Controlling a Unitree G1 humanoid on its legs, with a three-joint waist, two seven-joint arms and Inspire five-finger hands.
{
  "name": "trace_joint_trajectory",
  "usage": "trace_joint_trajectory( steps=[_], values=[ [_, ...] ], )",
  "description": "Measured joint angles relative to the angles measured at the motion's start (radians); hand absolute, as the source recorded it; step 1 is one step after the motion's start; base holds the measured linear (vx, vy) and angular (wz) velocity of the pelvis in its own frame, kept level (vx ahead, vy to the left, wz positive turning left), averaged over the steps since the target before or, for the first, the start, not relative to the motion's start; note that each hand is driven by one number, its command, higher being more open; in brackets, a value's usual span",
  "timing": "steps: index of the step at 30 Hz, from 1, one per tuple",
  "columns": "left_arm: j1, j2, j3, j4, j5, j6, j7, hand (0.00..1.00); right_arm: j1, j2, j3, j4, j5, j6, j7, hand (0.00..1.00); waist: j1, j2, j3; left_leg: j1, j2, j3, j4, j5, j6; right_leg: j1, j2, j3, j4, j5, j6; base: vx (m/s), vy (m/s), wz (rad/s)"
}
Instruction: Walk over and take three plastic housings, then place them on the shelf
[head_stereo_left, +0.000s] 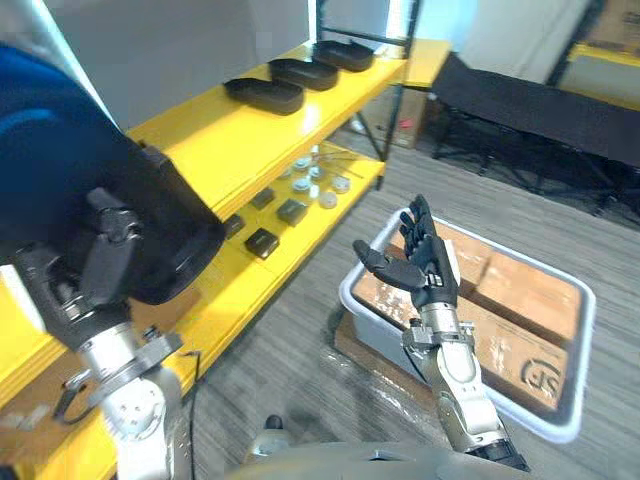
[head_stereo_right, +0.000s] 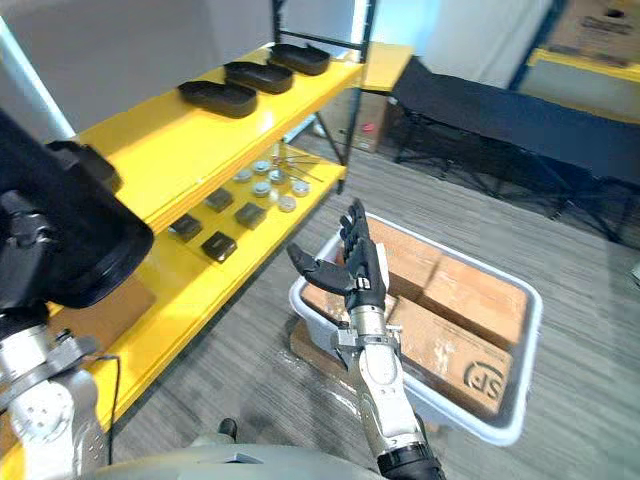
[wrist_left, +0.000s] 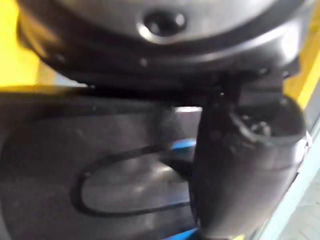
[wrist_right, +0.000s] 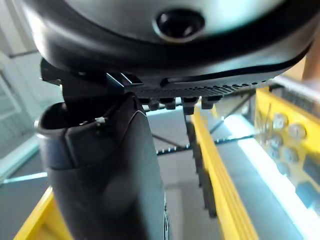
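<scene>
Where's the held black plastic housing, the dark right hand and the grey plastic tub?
Black plastic housing (head_stereo_left: 175, 245): left eye view, rounded shell.
Right hand (head_stereo_left: 422, 272): left eye view, palm.
Grey plastic tub (head_stereo_left: 348, 292): left eye view, rim.

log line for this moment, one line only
left hand: grips black housing by yellow shelf | right hand: open, near grey tote | four housings lie on the shelf

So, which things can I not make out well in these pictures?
- Housing in the left hand: its upper end is cut off by the left edge in both eye views, and it is blurred in the left wrist view.
- Small parts on the lower shelf: too small to identify.
- Boxes in the tray: partly hidden behind the right hand.
</scene>
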Motion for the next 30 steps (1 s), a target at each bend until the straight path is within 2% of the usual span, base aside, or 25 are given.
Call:
trace_joint_trajectory(
  steps=[4, 8, 10, 11, 14, 16, 17, 19, 20, 21, 22, 23, 24, 25, 26, 27, 28, 30],
  values=[
    [0.065, -0.016, 0.057, -0.001, -0.073, -0.001, -0.058, 0.0, -0.053, -0.005, 0.003, 0.001, -0.018, 0.0, 0.036, 1.0, 0.033, -0.016, 0.004, -0.017, -0.007, -0.032, 0.001, 0.006, -0.006, 0.01, 0.0, -0.035, 0.0, -0.008, 0.001, 0.03, -0.01, 0.3],
    [0.107, -0.025, 0.06, 0.0, -0.076, -0.001, -0.137, 0.0, -0.103, -0.02, 0.006, 0.013, -0.018, 0.009, 0.074, 1.0, 0.034, -0.019, 0.008, -0.029, -0.011, -0.055, 0.01, 0.007, -0.005, 0.025, 0.001, -0.064, 0.001, -0.015, 0.0, 0.01, -0.013, 0.23],
    [0.104, -0.024, 0.056, 0.0, -0.081, -0.001, -0.19, 0.0, -0.095, -0.035, -0.001, 0.013, -0.018, 0.012, 0.08, 1.0, 0.021, -0.016, 0.011, -0.058, -0.016, -0.058, 0.018, 0.021, 0.007, 0.044, -0.002, -0.114, 0.014, -0.034, 0.009, -0.01, -0.031, 0.69],
    [0.092, -0.022, 0.048, 0.0, -0.08, -0.001, -0.236, 0.0, -0.076, -0.04, -0.021, 0.013, -0.018, 0.019, 0.074, 1.0, 0.006, -0.017, 0.012, -0.079, -0.024, -0.056, 0.017, 0.038, 0.026, 0.052, -0.012, -0.16, 0.042, -0.058, 0.012, -0.02, -0.013, 1.12],
    [0.068, -0.017, 0.023, 0.0, -0.084, -0.002, -0.308, 0.0, -0.044, -0.046, -0.073, 0.014, -0.037, 0.046, 0.042, 1.0, 0.01, -0.003, 0.033, -0.09, -0.043, -0.088, -0.002, 0.076, 0.026, 0.052, -0.043, -0.203, 0.133, -0.103, 0.018, 0.0, 0.033, 0.78],
    [0.068, -0.009, 0.016, 0.004, -0.109, -0.002, -0.332, 0.0, -0.039, -0.047, -0.088, 0.014, -0.065, 0.046, 0.034, 1.0, 0.001, 0.008, 0.054, -0.09, -0.063, -0.117, -0.011, 0.087, 0.034, 0.032, -0.085, -0.175, 0.24, -0.143, -0.005, -0.02, 0.06, 0.63],
    [0.062, 0.006, 0.0, 0.018, -0.114, -0.002, -0.344, 0.0, -0.024, -0.047, -0.099, 0.014, -0.063, 0.045, 0.025, 1.0, -0.01, 0.015, 0.062, -0.086, -0.077, -0.148, -0.012, 0.087, 0.048, 0.01, -0.112, -0.1, 0.335, -0.155, -0.025, -0.01, 0.084, 0.68],
    [0.06, 0.05, -0.036, 0.025, -0.12, -0.004, -0.363, 0.0, 0.024, -0.033, -0.11, 0.008, -0.063, 0.045, 0.012, 1.0, -0.029, 0.005, 0.075, -0.077, -0.101, -0.197, -0.019, 0.096, 0.062, -0.055, -0.15, 0.05, 0.519, -0.168, -0.039, 0.01, 0.049, 0.79],
    [0.057, 0.055, -0.04, 0.025, -0.12, -0.005, -0.362, 0.0, 0.03, -0.03, -0.11, 0.004, -0.063, 0.045, 0.013, 1.0, -0.031, 0.003, 0.078, -0.078, -0.104, -0.204, -0.021, 0.097, 0.065, -0.061, -0.15, 0.065, 0.531, -0.176, -0.044, 0.01, -0.042, 0.76],
    [0.04, 0.076, -0.051, 0.029, -0.12, -0.006, -0.361, 0.0, 0.053, -0.015, -0.11, -0.019, -0.063, 0.044, 0.016, 1.0, -0.039, -0.017, 0.088, -0.086, -0.115, -0.203, -0.038, 0.111, 0.084, -0.067, -0.126, 0.098, 0.538, -0.28, -0.045, 0.0, -0.132, 0.71],
    [0.025, 0.083, -0.052, 0.04, -0.123, -0.014, -0.358, 0.0, 0.058, -0.01, -0.108, -0.037, -0.065, 0.039, 0.028, 1.0, -0.053, -0.046, 0.088, -0.097, -0.13, -0.173, -0.057, 0.139, 0.087, -0.051, -0.122, 0.072, 0.503, -0.339, -0.056, 0.0, -0.147, 0.64],
    [0.015, 0.08, -0.06, 0.056, -0.124, -0.014, -0.353, 0.0, 0.046, -0.012, -0.111, -0.044, -0.064, 0.035, 0.041, 1.0, -0.049, -0.054, 0.093, -0.099, -0.136, -0.168, -0.06, 0.153, 0.071, -0.045, -0.12, 0.091, 0.477, -0.355, -0.028, -0.01, -0.125, 0.31],
    [0.009, 0.08, -0.065, 0.069, -0.124, -0.014, -0.346, 0.0, 0.034, -0.013, -0.114, -0.045, -0.064, 0.028, 0.049, 1.0, -0.048, -0.045, 0.103, -0.103, -0.136, -0.167, -0.055, 0.167, 0.055, -0.04, -0.118, 0.091, 0.466, -0.362, -0.014, -0.07, -0.067, 0.05],
    [0.006, 0.078, -0.092, 0.09, -0.121, -0.014, -0.33, 0.0, 0.016, -0.022, -0.118, -0.046, -0.061, 0.01, 0.071, 1.0, -0.052, -0.012, 0.125, -0.121, -0.134, -0.167, -0.04, 0.178, 0.049, -0.027, -0.103, 0.09, 0.427, -0.373, 0.031, -0.1, -0.066, 0.06],
    [0.006, 0.075, -0.098, 0.092, -0.12, -0.014, -0.328, 0.0, 0.015, -0.025, -0.119, -0.046, -0.061, 0.01, 0.074, 1.0, -0.052, -0.005, 0.129, -0.123, -0.131, -0.167, -0.037, 0.18, 0.05, -0.023, -0.099, 0.089, 0.424, -0.37, 0.038, -0.13, -0.067, 0.17],
    [0.007, 0.065, -0.122, 0.092, -0.113, -0.013, -0.321, 0.0, 0.019, -0.039, -0.122, -0.046, -0.062, 0.009, 0.085, 1.0, -0.057, 0.016, 0.14, -0.125, -0.126, -0.146, -0.033, 0.193, 0.062, -0.015, -0.091, 0.077, 0.423, -0.368, 0.041, -0.14, -0.037, 0.26],
    [0.007, 0.063, -0.144, 0.09, -0.104, -0.014, -0.321, 0.0, 0.033, -0.045, -0.127, -0.046, -0.062, 0.009, 0.087, 1.0, -0.059, 0.026, 0.14, -0.129, -0.118, -0.111, -0.035, 0.195, 0.082, -0.012, -0.087, 0.062, 0.425, -0.373, 0.038, -0.14, -0.024, 0.28],
    [0.008, 0.065, -0.16, 0.087, -0.102, -0.014, -0.322, 0.0, 0.038, -0.045, -0.136, -0.046, -0.061, 0.008, 0.086, 1.0, -0.065, 0.032, 0.146, -0.13, -0.097, -0.041, -0.033, 0.19, 0.101, 0.001, -0.083, 0.041, 0.427, -0.384, 0.033, -0.12, -0.01, 0.3]
  ],
)
